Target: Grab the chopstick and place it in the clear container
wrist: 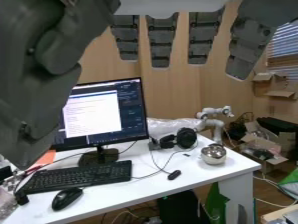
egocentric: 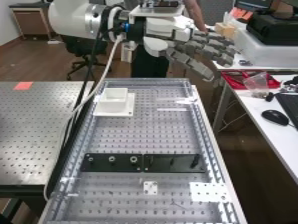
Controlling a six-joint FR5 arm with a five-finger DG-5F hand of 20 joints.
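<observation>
The hand (egocentric: pixel 193 49) is raised beyond the bench's far right corner, with its fingers half-curled and nothing visible in them. In the wrist view the hand (wrist: pixel 161 42) hangs half open, its thumb apart from the fingers. A small square white container (egocentric: pixel 114 101) stands on a white base near the bench's far left corner. To its right, a thin pale strip (egocentric: pixel 171 109) lies crosswise on the perforated bench top; whether it is the chopstick, I cannot tell.
Black mounting plates (egocentric: pixel 142 163) cross the bench's middle, and a white perforated plate (egocentric: pixel 209 192) lies nearer. The arm's cable runs down the left side. A side desk (wrist: pixel 219 172) holds a monitor (wrist: pixel 101 114), keyboard and silver bowl (wrist: pixel 213 154).
</observation>
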